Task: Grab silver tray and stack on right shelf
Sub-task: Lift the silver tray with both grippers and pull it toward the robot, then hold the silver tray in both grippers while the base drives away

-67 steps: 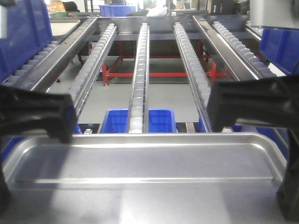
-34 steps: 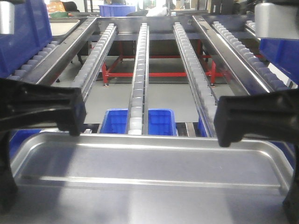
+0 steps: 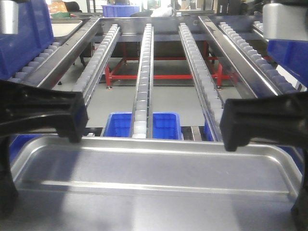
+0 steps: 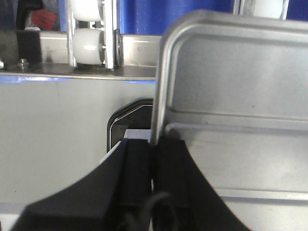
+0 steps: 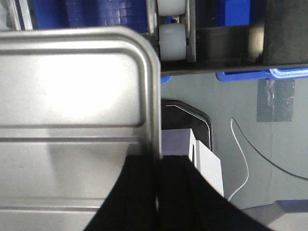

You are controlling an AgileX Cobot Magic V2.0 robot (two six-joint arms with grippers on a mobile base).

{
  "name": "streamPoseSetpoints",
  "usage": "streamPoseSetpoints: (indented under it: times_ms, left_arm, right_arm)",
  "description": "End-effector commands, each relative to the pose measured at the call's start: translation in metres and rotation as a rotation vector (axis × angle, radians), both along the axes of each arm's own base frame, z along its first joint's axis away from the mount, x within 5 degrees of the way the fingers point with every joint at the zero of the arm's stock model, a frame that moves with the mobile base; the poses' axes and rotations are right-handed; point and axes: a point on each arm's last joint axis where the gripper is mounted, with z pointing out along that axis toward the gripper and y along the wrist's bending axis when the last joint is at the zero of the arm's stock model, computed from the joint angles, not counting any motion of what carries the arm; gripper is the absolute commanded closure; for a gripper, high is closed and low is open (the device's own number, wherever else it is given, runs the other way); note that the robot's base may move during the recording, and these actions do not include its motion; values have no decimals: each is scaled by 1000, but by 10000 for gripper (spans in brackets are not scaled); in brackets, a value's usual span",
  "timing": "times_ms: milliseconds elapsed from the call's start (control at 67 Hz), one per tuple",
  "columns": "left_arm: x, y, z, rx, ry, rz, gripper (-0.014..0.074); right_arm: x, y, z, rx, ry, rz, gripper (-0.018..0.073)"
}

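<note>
Ahead lies the right shelf (image 3: pixel 143 82), while left gripper (image 4: pixel 154 154) and right gripper (image 5: pixel 159 166) clamp the silver tray (image 3: pixel 154 168) by thin rims that uneven pushing could twist free.

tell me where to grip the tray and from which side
By the raised rim of its short ends, one gripper from each side: the tray is wide and shallow. The left gripper and right gripper straddle that rim, one finger inside, one outside.

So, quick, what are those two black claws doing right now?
The left gripper is closed on the left rim of the shiny rectangular aluminium tray.
The right gripper is closed on the same tray's right rim.
</note>
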Motion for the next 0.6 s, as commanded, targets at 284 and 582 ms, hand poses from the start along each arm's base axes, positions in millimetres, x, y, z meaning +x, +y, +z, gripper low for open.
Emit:
streamPoseSetpoints:
  times_ms: [284,582]
  left_arm:
    - [0,0,13,-25,-33,-10,697]
    - [-1,4,13,17,-23,1,697]
  right_arm:
    - [1,-1,11,18,-32,3,489]
    - [-1,-6,9,-33,-10,-10,489]
